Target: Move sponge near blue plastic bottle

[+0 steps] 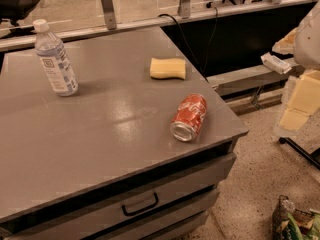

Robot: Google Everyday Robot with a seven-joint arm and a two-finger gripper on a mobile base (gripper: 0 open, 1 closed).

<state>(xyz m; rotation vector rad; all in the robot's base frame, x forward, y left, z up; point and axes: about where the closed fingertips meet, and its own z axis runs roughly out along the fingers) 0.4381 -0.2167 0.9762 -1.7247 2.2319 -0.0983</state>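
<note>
The pale yellow sponge lies flat on the grey table, near its far right edge. The blue plastic bottle stands upright at the table's far left, with a white cap and a white-and-blue label. The two are well apart, with bare tabletop between them. My gripper, cream-yellow, hangs at the right edge of the view, off the table and to the right of the sponge, holding nothing that I can see.
A red soda can lies on its side near the table's front right corner, in front of the sponge. Drawers with a black handle face front. A black cable hangs behind the table. A wire basket sits on the floor at bottom right.
</note>
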